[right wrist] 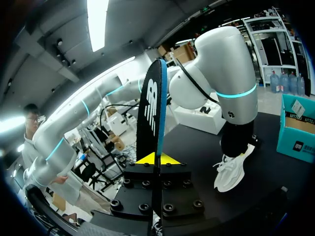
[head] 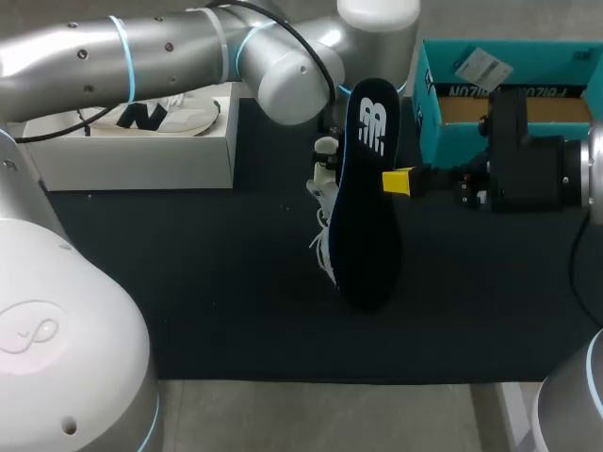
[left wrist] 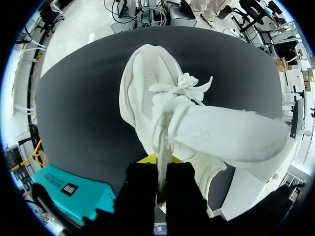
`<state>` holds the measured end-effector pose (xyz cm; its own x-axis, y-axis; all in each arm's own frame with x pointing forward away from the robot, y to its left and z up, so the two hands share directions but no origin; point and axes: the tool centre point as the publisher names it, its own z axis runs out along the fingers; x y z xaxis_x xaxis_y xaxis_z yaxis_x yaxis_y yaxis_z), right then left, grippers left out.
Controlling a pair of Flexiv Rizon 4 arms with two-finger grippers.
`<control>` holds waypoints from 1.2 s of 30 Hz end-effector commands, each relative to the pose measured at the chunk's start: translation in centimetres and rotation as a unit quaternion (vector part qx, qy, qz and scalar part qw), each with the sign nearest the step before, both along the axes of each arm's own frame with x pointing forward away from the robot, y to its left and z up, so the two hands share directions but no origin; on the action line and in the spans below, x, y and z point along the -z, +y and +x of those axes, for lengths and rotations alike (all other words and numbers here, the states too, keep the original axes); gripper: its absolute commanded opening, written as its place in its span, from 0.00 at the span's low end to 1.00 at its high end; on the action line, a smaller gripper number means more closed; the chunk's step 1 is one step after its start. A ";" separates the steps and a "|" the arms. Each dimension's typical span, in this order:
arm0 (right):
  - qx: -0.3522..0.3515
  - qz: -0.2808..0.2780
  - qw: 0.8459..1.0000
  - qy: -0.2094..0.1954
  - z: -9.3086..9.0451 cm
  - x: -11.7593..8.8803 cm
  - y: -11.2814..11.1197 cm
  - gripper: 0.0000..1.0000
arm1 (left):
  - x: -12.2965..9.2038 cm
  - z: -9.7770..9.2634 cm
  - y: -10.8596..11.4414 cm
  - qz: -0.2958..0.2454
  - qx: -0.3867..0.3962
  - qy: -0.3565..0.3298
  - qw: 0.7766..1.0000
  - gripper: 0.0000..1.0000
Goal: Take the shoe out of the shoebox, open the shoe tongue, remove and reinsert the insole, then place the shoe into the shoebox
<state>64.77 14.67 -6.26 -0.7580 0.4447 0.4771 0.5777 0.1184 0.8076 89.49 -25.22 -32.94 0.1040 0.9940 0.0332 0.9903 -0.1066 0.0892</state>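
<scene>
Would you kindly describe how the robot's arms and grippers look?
The left arm and right arm are rounded silver-grey tubes with glowing blue rings at joints. A black cable runs along the left arm. The left gripper and right gripper are black and blocky with yellow tips.

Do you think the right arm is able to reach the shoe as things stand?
Probably yes: nothing stands between the shoe, gripped by the left gripper, and the insole in the right gripper.
</scene>
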 end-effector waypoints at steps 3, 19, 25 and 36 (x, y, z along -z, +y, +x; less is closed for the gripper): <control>0.002 0.000 1.000 0.000 -0.1 0.2 0.1 0.00 | 0.5 0.5 -0.5 0.025 -0.008 -0.001 1.000 0.00; 0.002 0.000 1.000 0.000 -0.1 0.2 0.1 0.00 | 1.9 1.9 -0.5 0.047 0.000 0.007 0.999 0.00; 0.002 0.000 1.000 0.000 -0.1 0.2 0.1 0.00 | 2.3 1.8 -0.5 0.052 0.008 0.007 0.999 0.00; 0.002 0.000 1.000 0.000 -0.1 0.2 0.1 0.00 | 3.8 1.5 -1.2 0.059 0.011 0.024 0.998 0.00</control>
